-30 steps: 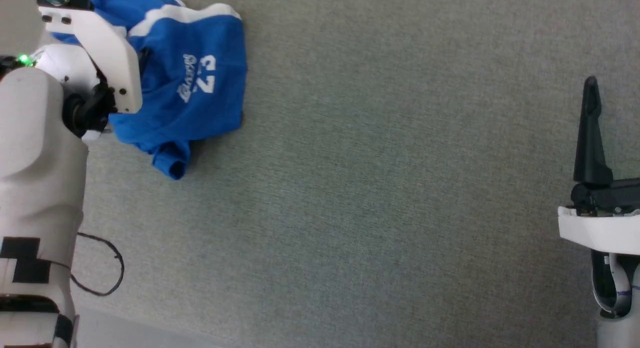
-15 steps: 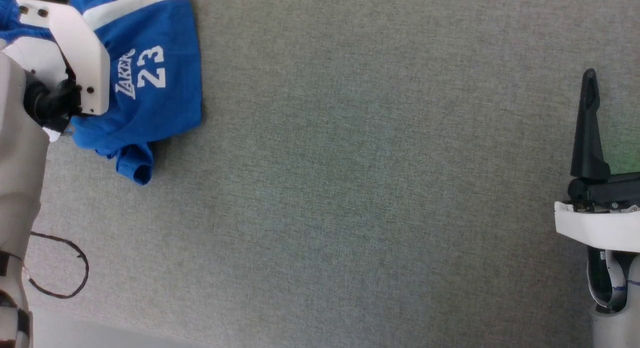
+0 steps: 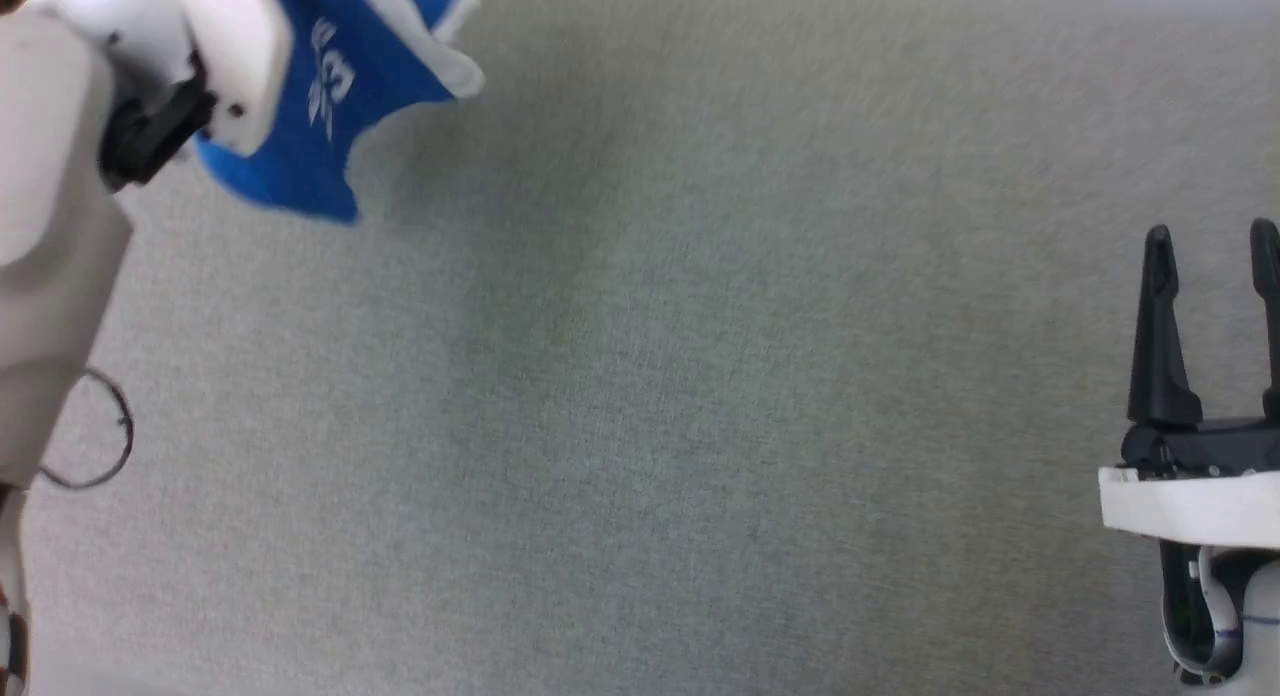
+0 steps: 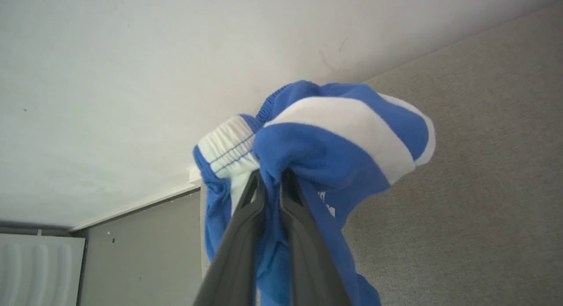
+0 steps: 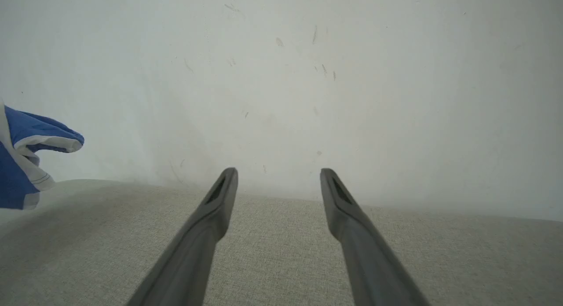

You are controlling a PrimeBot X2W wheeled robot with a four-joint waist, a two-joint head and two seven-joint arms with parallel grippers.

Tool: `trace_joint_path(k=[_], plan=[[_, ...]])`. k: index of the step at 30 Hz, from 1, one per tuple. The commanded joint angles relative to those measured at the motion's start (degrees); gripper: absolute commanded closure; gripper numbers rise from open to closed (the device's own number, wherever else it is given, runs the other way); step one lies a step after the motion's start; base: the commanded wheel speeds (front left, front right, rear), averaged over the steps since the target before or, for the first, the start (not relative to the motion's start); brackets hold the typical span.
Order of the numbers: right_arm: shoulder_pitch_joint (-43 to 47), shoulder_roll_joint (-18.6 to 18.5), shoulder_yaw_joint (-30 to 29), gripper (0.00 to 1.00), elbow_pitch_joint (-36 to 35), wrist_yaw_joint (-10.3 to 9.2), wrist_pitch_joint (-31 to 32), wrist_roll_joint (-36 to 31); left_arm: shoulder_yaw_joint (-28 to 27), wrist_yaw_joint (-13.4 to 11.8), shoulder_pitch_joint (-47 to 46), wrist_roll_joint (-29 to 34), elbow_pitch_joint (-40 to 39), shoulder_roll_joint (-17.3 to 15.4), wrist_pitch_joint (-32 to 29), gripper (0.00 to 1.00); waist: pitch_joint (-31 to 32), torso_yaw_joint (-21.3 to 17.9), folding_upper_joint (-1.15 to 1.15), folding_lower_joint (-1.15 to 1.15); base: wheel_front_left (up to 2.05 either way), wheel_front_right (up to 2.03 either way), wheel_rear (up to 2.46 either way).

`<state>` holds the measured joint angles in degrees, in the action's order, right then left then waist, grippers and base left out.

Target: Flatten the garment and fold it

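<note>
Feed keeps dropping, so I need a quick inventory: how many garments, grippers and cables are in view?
Shorts: 1, blue and white.
Grippers: 2; left gripper shut on the shorts, right gripper open, jaws apart.
Cable: 1, black loop at the head view's left edge.
Total: 4.

Head cam straight down on grey surface point(image 3: 700, 376), wrist cams low facing wall point(image 5: 281, 77), all 3 share shorts point(image 3: 300, 166)
</note>
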<state>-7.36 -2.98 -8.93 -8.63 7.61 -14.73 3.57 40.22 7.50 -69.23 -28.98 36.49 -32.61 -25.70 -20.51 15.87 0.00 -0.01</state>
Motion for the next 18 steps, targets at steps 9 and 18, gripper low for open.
trace_joint_path(k=[9, 18], plan=[[2.5, 0.1, -0.3, 0.00, 1.1, -0.12, -0.3, 3.6, 9.4, 0.0, -3.7, -3.4, -9.0, 5.1, 6.6, 1.00, 9.7, -11.7, 0.00, 0.01, 0.00, 0.00, 0.00], [2.5, 0.1, -1.0, 0.00, 2.0, -0.12, -0.3, 5.6, 18.6, 0.0, 0.6, -7.0, -9.7, 13.7, 10.6, 1.00, 8.6, -20.7, 0.00, 0.01, 0.00, 0.00, 0.00]])
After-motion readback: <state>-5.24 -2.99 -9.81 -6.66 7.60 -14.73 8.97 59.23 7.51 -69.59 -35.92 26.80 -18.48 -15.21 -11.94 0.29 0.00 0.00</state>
